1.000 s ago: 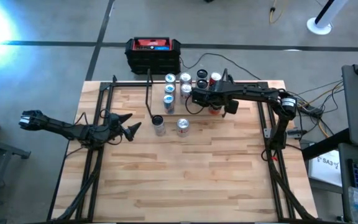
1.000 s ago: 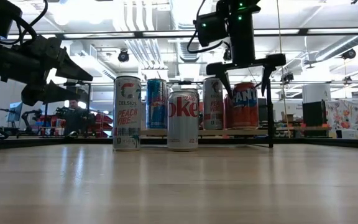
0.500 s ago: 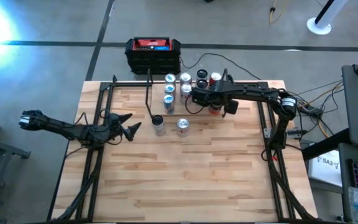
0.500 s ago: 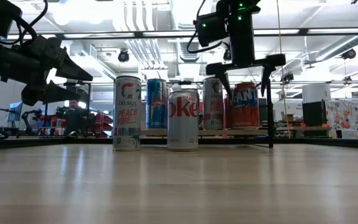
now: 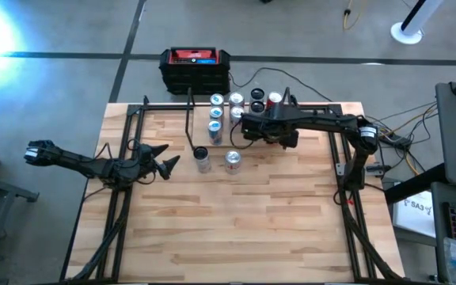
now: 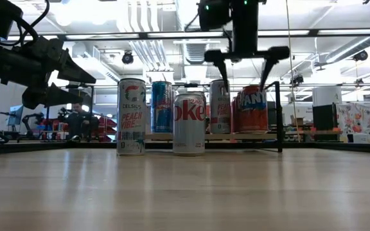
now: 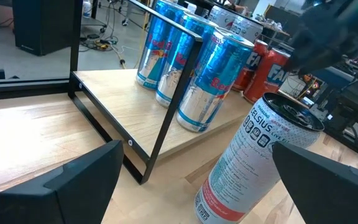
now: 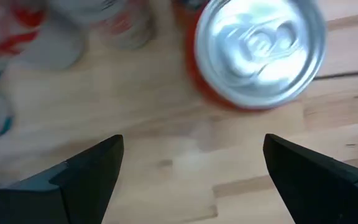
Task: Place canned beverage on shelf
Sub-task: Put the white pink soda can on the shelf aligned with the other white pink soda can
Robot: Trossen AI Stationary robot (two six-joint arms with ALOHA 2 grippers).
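An orange Fanta can point(image 6: 253, 109) stands upright on the right end of the shelf point(image 6: 211, 136), a low light wood board with thin black posts. My right gripper point(image 6: 244, 76) hangs open just above this can, fingers pointing down; the right wrist view shows the can's silver top point(image 8: 260, 48) beyond the fingers. Blue Red Bull cans point(image 7: 194, 68) and other cans stand on the shelf point(image 5: 236, 119). A Celsius can point(image 6: 132, 117) and a Diet Coke can point(image 6: 189, 123) stand on the table in front of it. My left gripper point(image 5: 169, 160) waits open at the table's left, pointing at the Celsius can point(image 7: 253, 162).
A black box with a red top point(image 5: 195, 67) sits on the floor beyond the table's far edge. Black frame rails point(image 5: 121, 150) run along both table sides. The near half of the wooden table point(image 5: 236, 229) is bare board.
My right gripper has risen from around the orange can's top and shifted a little toward the table's left, rolling slightly. It stays open. The orange can stays upright on the shelf.
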